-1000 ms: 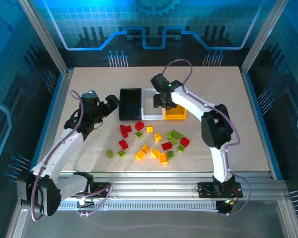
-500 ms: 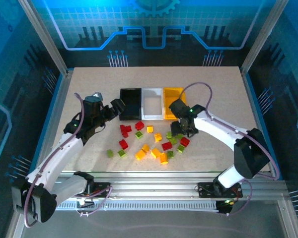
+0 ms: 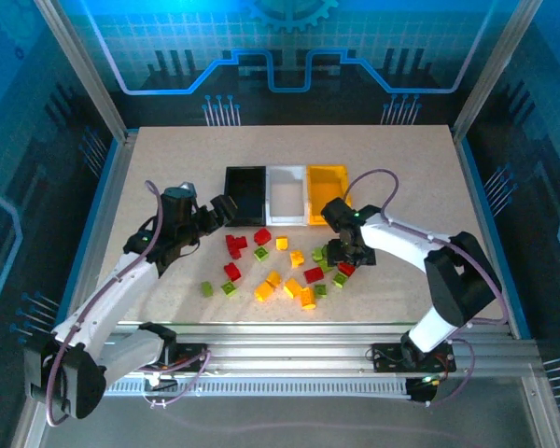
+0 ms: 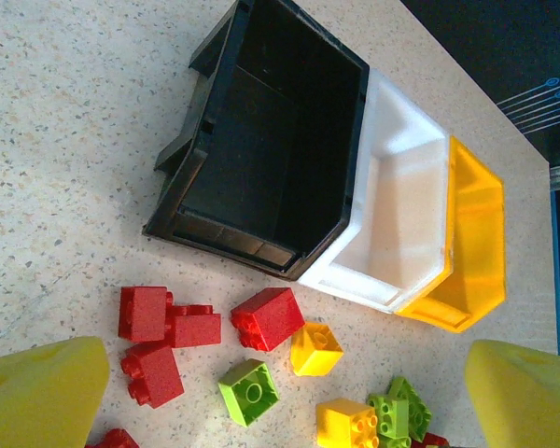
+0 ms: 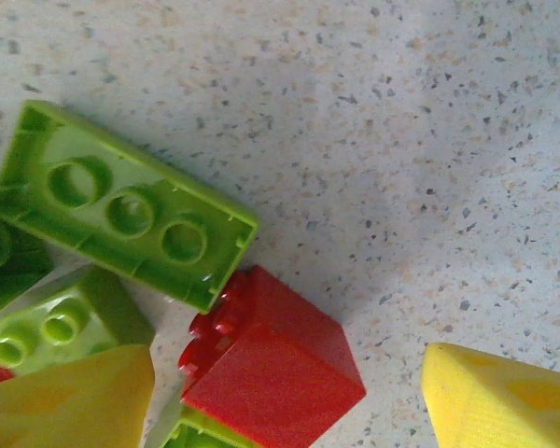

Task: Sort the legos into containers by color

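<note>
The containers stand in a row at the back: black bin (image 3: pixel 245 194), white bin (image 3: pixel 286 192), yellow bin (image 3: pixel 326 192). In front of them lie the legos (image 3: pixel 280 266), scattered red, yellow-orange and green. My right gripper (image 3: pixel 343 263) is down at the pile's right side. It is open (image 5: pixel 289 401), its yellow fingers straddling a red brick (image 5: pixel 271 373) that lies beside a long green brick (image 5: pixel 121 205). My left gripper (image 3: pixel 226 207) hovers open (image 4: pixel 285 401) near the black bin's (image 4: pixel 261 140) front corner, above red bricks (image 4: pixel 266 317), a yellow brick (image 4: pixel 315 348) and a green one (image 4: pixel 249 390).
Metal frame posts and blue panels enclose the speckled table (image 3: pixel 168 159). The white bin (image 4: pixel 392 215) and yellow bin (image 4: pixel 471 243) adjoin the black one. A small green brick (image 5: pixel 56 322) touches my right gripper's left finger (image 5: pixel 65 401).
My right arm swung from above the yellow bin down to the bricks at the pile's right side. My left gripper crept a little to the right, toward the black bin.
</note>
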Robot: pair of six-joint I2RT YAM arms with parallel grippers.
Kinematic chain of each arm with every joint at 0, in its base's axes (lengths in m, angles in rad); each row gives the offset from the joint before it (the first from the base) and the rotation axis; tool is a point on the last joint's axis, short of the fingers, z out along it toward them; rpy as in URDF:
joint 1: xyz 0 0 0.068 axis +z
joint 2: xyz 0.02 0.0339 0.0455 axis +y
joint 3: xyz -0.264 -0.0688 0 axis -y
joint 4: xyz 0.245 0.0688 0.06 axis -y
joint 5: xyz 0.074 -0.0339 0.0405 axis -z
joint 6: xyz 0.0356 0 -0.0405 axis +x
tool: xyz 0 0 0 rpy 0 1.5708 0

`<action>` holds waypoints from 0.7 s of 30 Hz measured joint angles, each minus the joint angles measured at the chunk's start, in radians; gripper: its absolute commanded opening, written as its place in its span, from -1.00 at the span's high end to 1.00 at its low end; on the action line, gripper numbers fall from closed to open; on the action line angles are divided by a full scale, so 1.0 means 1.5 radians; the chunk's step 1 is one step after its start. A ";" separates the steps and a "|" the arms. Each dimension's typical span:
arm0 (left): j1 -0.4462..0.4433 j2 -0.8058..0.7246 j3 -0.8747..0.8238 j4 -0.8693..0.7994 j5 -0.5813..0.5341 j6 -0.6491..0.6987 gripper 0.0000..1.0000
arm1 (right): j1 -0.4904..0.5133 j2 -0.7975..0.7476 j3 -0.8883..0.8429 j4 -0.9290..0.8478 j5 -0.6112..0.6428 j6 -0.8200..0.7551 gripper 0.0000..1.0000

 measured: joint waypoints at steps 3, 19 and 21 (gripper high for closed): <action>0.000 0.000 0.000 0.000 0.000 0.000 -0.98 | -0.013 0.000 -0.006 -0.001 0.003 0.009 -0.41; 0.000 0.006 -0.001 0.006 0.000 -0.001 -0.98 | -0.065 -0.012 -0.053 0.024 -0.028 0.020 -0.21; 0.000 0.006 -0.001 0.006 0.000 -0.001 -0.98 | -0.065 -0.011 -0.059 0.028 -0.030 0.020 -0.12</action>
